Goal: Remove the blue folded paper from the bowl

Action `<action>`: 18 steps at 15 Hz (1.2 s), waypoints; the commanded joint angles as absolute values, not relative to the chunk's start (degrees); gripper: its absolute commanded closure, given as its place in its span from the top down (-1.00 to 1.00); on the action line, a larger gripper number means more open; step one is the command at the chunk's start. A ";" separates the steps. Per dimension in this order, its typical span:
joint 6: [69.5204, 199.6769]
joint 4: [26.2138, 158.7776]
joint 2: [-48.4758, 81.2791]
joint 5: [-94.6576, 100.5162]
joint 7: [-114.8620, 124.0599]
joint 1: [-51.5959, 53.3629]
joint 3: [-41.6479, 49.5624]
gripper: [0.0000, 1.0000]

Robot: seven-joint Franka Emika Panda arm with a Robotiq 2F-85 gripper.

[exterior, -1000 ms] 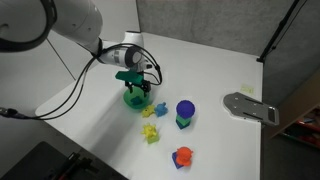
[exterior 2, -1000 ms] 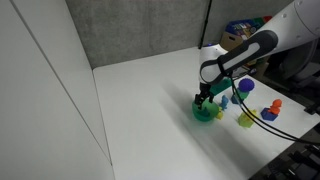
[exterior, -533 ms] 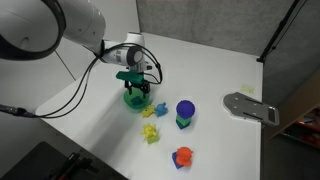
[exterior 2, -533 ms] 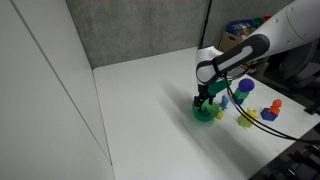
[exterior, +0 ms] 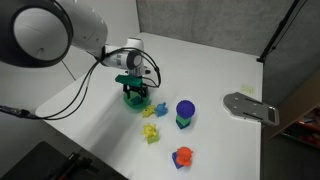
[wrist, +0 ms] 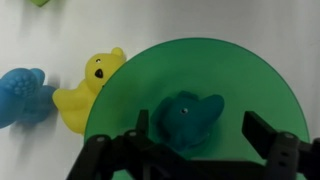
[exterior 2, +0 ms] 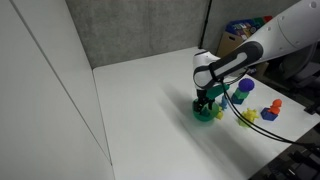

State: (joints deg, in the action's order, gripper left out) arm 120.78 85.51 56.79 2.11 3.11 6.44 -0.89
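The green bowl (wrist: 190, 100) fills the wrist view; it also shows in both exterior views (exterior: 134, 99) (exterior 2: 206, 113). The blue folded paper (wrist: 192, 120) lies inside the bowl, near its middle. My gripper (wrist: 200, 140) is open, right above the bowl, with one finger on each side of the paper and not touching it. In both exterior views the gripper (exterior: 133, 88) (exterior 2: 207, 100) points down into the bowl and partly hides the paper.
A yellow figure (wrist: 88, 92) touches the bowl's rim, with a blue figure (wrist: 22, 95) beyond it. Nearby stand a dark-blue round-topped object (exterior: 185, 112), one more yellow figure (exterior: 152, 132), an orange object (exterior: 182, 156) and a grey plate (exterior: 250, 106).
The arm has shifted slightly over the bowl and the gripper sits a little lower. The bowl and the figures have not moved.
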 commanded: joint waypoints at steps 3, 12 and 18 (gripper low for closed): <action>117.96 81.87 57.67 2.93 2.80 6.98 -0.85 -0.02; 112.74 82.21 51.62 1.69 2.65 6.54 -2.09 -0.83; 109.07 81.60 46.97 2.43 2.87 7.57 -2.52 -0.88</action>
State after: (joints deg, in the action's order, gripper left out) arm 111.45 82.15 49.44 2.08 3.11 6.93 -2.13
